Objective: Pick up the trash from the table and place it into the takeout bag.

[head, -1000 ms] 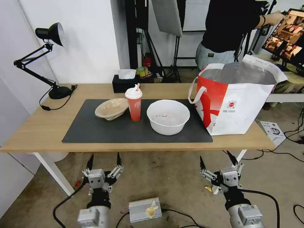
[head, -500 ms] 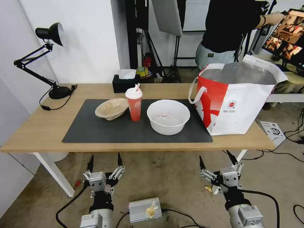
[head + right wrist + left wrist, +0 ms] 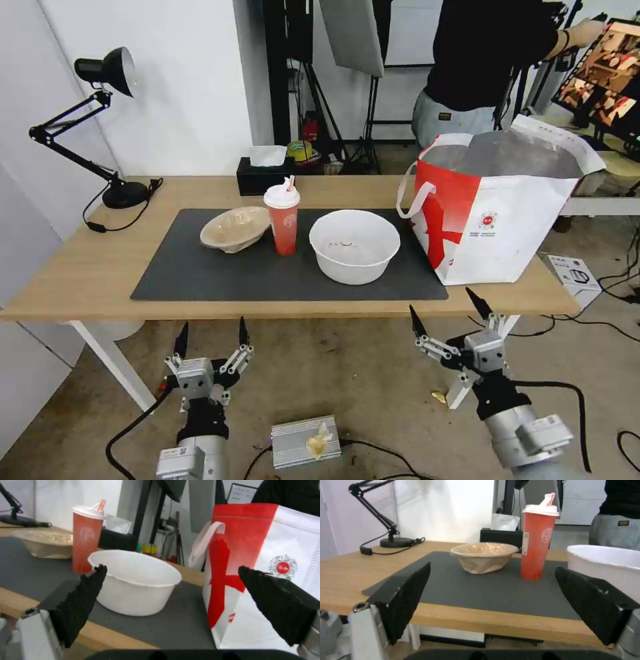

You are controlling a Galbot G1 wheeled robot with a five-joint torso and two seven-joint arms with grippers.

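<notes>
Head view: trash sits in a row on the dark grey mat [image 3: 200,273] of the desk [image 3: 87,267]; beige pulp bowl [image 3: 235,229] at the robot's left end, tilted; red cup [image 3: 283,220] w/ white lid & straw upright just beside it, can't tell if touching; large white bowl [image 3: 354,245] to the right of the cup, near it but apart, upright & open; takeout bag [image 3: 493,207] stands at the desk's right end, partly on the mat's right edge, mouth open w/ silver lining showing, white loop handle hanging toward the white bowl, bag near the bowl but apart; black tissue box [image 3: 265,175] behind the cup at the desk's rear; black desk lamp [image 3: 100,127] at the rear left corner; left gripper [image 3: 210,335] low in front of the desk's near edge, below the mat's left part, fingers spread, grasping nothing; right gripper [image 3: 447,312] also in front of the near edge, facing the gap btwn white bowl & bag, tips raised above desk height, fingers spread & empty; left wrist view: pulp bowl [image 3: 484,557] & cup [image 3: 538,540] stand btwn the two wide-apart black pads [image 3: 407,597]; right wrist view: white bowl [image 3: 136,580] & bag [image 3: 266,567] beyond its parted pads [image 3: 80,605]; silver box [image 3: 305,440] on the floor btwn the arms.
</notes>
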